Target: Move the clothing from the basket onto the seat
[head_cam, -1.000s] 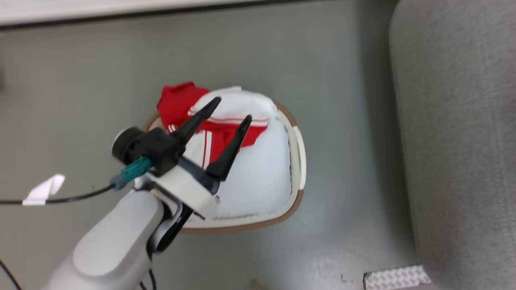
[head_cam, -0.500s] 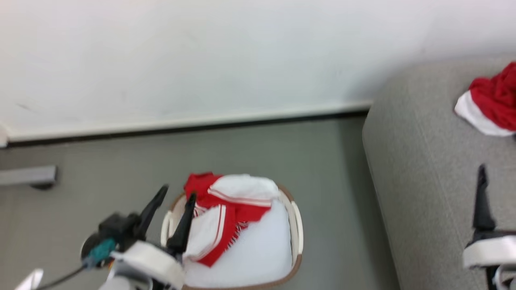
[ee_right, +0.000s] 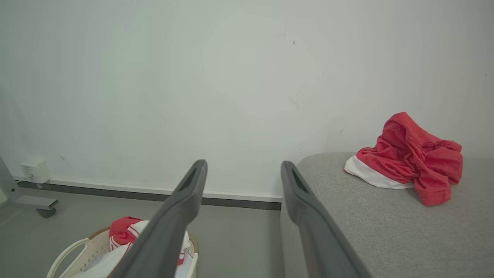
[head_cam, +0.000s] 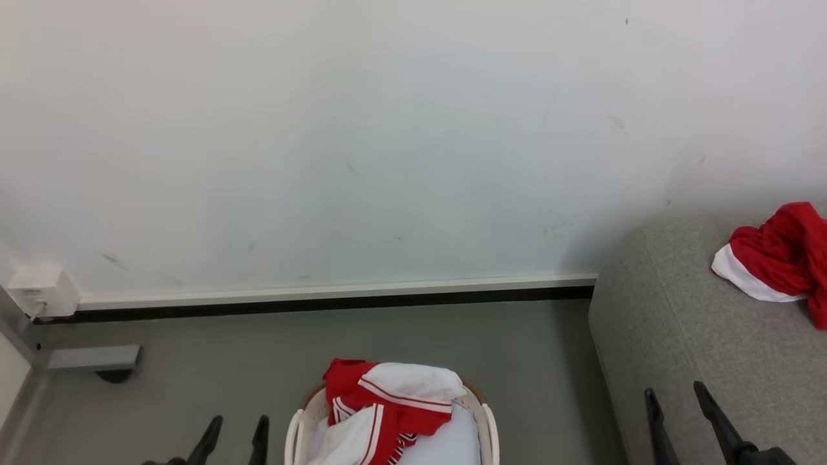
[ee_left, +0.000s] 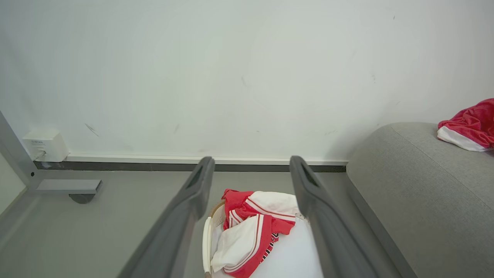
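Note:
A red and white garment lies bunched in the cream basket on the floor at the bottom centre of the head view, and shows again as the garment in the left wrist view. A second red garment with a white hem rests on the grey seat at the right, seen too as the garment in the right wrist view. My left gripper is open and empty, left of the basket. My right gripper is open and empty, over the seat's front part.
A white wall with a dark skirting strip runs behind the basket. A grey metal leg with a caster and a white wall box stand at the far left. Grey floor surrounds the basket.
The head camera has tilted up, so the basket has slid to the bottom edge and the wall has come in. My left gripper has drawn back from over the basket to its left, empty.

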You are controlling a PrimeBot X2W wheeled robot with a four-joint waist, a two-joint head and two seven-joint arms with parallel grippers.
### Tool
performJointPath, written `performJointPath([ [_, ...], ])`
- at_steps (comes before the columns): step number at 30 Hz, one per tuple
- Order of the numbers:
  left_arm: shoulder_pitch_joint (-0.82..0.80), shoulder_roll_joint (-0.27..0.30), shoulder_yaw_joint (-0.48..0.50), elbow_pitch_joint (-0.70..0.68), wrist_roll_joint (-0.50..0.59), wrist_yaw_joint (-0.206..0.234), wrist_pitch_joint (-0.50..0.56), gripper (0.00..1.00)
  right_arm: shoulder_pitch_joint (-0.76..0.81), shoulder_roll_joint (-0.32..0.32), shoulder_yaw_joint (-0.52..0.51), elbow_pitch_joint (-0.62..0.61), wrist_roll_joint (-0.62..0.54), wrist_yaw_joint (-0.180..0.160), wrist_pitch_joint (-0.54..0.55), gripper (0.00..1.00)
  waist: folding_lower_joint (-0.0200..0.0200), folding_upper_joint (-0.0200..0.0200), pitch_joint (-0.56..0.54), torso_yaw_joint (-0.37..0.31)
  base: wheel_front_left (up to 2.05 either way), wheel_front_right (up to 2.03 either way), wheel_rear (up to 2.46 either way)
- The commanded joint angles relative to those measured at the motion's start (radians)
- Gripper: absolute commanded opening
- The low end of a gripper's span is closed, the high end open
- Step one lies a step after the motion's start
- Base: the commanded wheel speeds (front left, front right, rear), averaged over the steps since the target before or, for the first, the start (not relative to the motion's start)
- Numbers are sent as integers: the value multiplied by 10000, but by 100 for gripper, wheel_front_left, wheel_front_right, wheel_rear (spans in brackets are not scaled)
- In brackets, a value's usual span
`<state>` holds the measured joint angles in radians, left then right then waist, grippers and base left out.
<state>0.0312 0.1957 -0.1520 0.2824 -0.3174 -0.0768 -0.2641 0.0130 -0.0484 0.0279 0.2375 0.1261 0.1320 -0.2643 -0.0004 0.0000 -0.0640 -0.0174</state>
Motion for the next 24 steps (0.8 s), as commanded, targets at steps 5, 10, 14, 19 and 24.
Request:
performJointPath([
  [5, 389, -422, 555, 30, 526, -277, -5, 100, 336, -34, 86, 200, -84, -25, -1, 100, 4, 0, -280, 188, 0, 0, 0],
  [10, 307, -623, 783, 53, 838, -444, -5, 100, 284, -33, 65, 348, -77, -25, -1, 100, 4, 0, -303, 259, 0, 0, 0],
  [14, 238, -688, 947, 67, 979, -496, -5, 100, 224, -31, 189, 423, 7, -25, -1, 100, 4, 0, -252, 228, 0, 0, 0],
  [19, 208, -741, 1011, 77, 1060, -534, -5, 100, 154, -34, 278, 392, 57, -25, -1, 100, 4, 0, -105, 91, 0, 0, 0],
  [24, -70, -684, 780, 151, 1026, -544, -5, 100, -140, -35, 229, 179, -87, -25, -1, 100, 4, 0, 396, -207, 0, 0, 0],
])
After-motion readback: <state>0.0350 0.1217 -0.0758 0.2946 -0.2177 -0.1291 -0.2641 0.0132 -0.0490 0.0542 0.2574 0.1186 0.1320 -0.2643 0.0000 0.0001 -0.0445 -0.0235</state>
